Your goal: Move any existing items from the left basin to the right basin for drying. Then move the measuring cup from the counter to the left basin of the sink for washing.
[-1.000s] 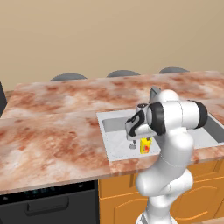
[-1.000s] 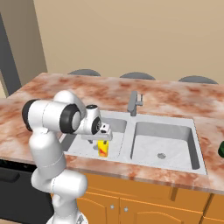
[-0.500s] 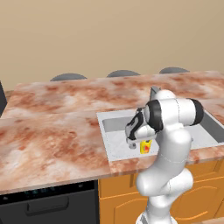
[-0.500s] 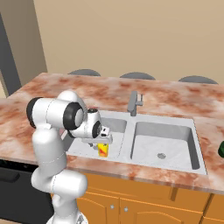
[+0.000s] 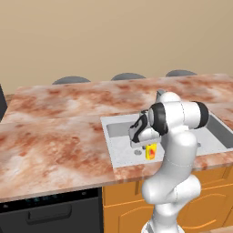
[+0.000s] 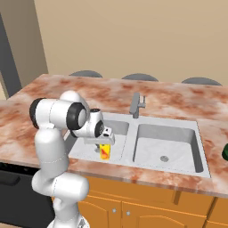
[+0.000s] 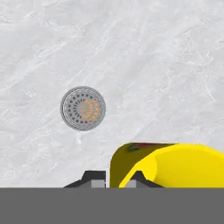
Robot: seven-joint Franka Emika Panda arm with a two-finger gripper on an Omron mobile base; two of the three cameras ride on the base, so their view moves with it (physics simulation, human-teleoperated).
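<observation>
A small yellow carton (image 5: 151, 153) (image 6: 105, 152) with a red mark stands on the floor of the left basin (image 5: 122, 146) (image 6: 83, 147), near its front wall. My gripper (image 5: 144, 144) (image 6: 103, 141) points down right over the carton. In the hand view the gripper (image 7: 114, 177) has its two dark tips close together, pinching the carton's top (image 7: 175, 166). The basin's round drain (image 7: 83, 108) lies beyond. The right basin (image 6: 165, 141) (image 5: 219, 131) holds nothing I can see. The dark green measuring cup (image 6: 225, 151) peeks in on the counter (image 6: 209, 171) at the far right edge.
A grey faucet (image 6: 137, 105) stands behind the divider between the two basins. Marbled counter (image 5: 54, 141) stretches wide to the left of the sink. Orange cabinet fronts (image 6: 147, 209) and a dark oven (image 5: 50, 211) sit below the counter edge.
The hand has sunk a little lower onto the yellow carton, and its jaws have closed from wide open to a narrow pinch. The carton stays in place.
</observation>
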